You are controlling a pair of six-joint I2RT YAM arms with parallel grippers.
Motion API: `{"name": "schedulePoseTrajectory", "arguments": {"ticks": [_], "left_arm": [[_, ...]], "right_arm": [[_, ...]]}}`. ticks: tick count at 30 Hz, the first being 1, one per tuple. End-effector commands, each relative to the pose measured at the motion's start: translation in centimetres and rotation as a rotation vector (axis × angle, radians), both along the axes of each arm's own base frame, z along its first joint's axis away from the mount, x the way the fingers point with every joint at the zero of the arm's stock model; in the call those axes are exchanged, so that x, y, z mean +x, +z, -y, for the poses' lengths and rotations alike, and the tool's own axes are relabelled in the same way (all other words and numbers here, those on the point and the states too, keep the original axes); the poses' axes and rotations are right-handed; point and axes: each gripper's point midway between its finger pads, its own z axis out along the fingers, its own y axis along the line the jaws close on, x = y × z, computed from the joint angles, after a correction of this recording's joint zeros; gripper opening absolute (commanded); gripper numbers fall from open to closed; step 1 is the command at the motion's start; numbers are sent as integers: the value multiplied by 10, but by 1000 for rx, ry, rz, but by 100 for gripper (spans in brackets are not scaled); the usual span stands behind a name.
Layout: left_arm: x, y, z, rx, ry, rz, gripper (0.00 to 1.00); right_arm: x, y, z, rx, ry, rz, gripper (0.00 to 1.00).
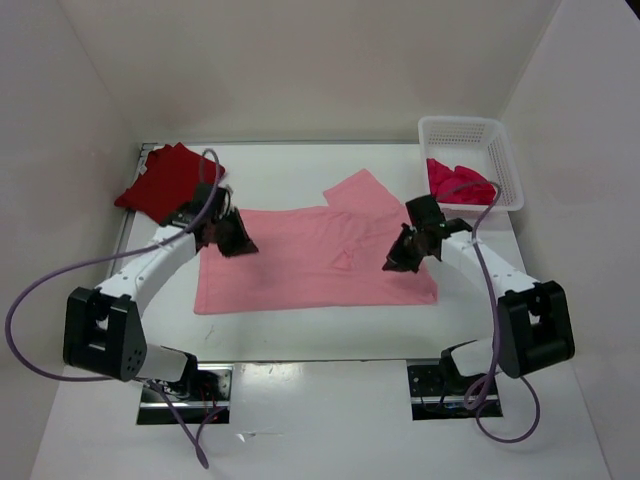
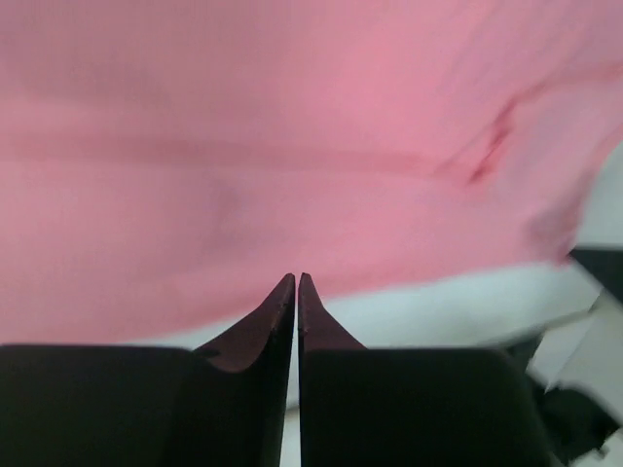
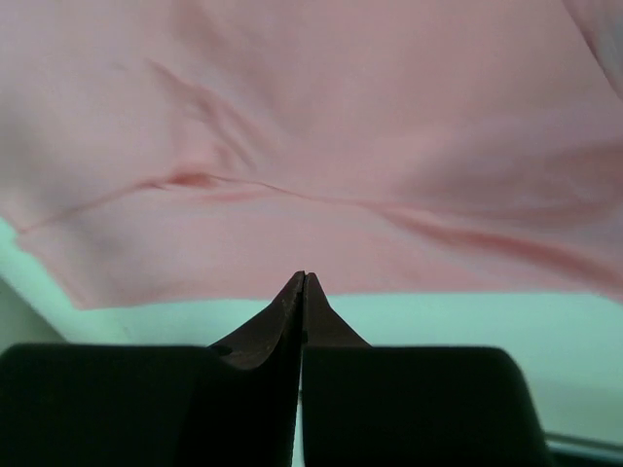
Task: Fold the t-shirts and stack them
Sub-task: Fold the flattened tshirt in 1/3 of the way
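Note:
A light pink t-shirt (image 1: 310, 262) lies spread flat mid-table, one sleeve pointing to the back. It fills the left wrist view (image 2: 292, 146) and the right wrist view (image 3: 341, 146). A dark red t-shirt (image 1: 165, 180) lies folded at the back left. A crimson-magenta t-shirt (image 1: 455, 180) sits bunched in the basket. My left gripper (image 1: 238, 242) (image 2: 296, 278) hovers at the pink shirt's left edge, shut with nothing between its fingers. My right gripper (image 1: 398, 262) (image 3: 304, 276) is over the shirt's right side, also shut and empty.
A white plastic mesh basket (image 1: 500, 140) stands at the back right corner of the table. White walls close in the table on three sides. Bare tabletop (image 1: 320, 340) shows in front of the pink shirt, between it and the arm bases.

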Motion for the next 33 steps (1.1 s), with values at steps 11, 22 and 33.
{"name": "schedulePoseTrajectory", "arguments": {"ticks": [11, 22, 33], "left_arm": [[199, 0, -167, 332, 424, 270, 28], [227, -49, -192, 390, 432, 190, 50], [228, -70, -186, 370, 387, 151, 41]], "right_arm": [[133, 62, -43, 53, 228, 304, 0], [128, 31, -55, 86, 304, 257, 2], [132, 27, -58, 90, 316, 252, 3]]}}
